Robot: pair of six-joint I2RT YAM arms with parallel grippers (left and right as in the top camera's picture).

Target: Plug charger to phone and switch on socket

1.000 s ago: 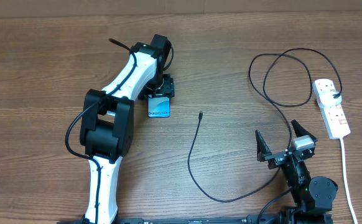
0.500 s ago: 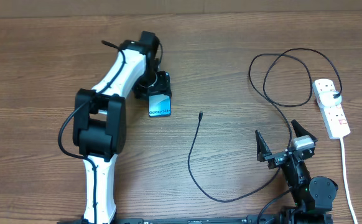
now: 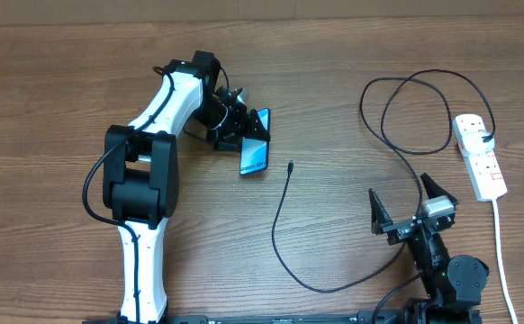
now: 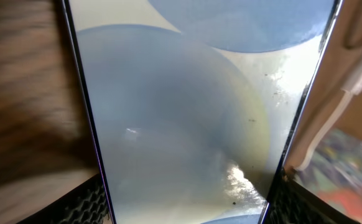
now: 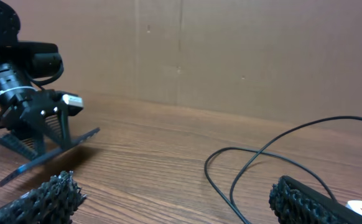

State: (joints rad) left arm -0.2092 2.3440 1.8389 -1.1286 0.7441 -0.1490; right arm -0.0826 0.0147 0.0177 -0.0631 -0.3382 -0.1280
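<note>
My left gripper (image 3: 244, 132) holds the phone (image 3: 254, 157) by its upper end, tilted, near the table's middle. In the left wrist view the light blue screen (image 4: 187, 112) fills the frame between the two fingers. The charger cable (image 3: 278, 236) runs from its plug tip (image 3: 290, 166), just right of the phone, in a loop past my right gripper up to the socket (image 3: 480, 167) at the far right. My right gripper (image 3: 410, 205) is open and empty near the front edge; the cable (image 5: 231, 180) lies between its fingers. The phone (image 5: 47, 155) also shows in the right wrist view.
The socket's white cord (image 3: 505, 261) runs down along the right edge. The charger makes a large loop (image 3: 406, 112) at the back right. A cardboard wall (image 5: 231, 50) stands behind the table.
My left gripper has swung right and turned, carrying the phone toward the cable's plug tip. The right arm has not moved.
</note>
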